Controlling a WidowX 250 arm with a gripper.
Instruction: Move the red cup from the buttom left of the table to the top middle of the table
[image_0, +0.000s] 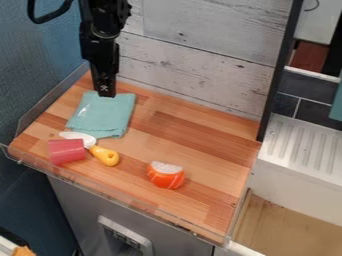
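Observation:
The red cup (66, 151) lies on its side at the lower left of the wooden table (200, 135), near the clear front rail. Its right end is beside a white and yellow utensil. The black gripper (105, 94) hangs at the upper left over the back edge of the folded teal cloth, above and to the right of the cup and well apart from it. Whether its fingers are apart or together cannot be made out.
A teal cloth (103, 115) lies below the gripper. The utensil with a yellow handle (105, 155) rests right of the cup, and an orange and white sushi toy (166, 175) farther right. A low clear rail runs along the left and front edges; a whitewashed wall stands behind.

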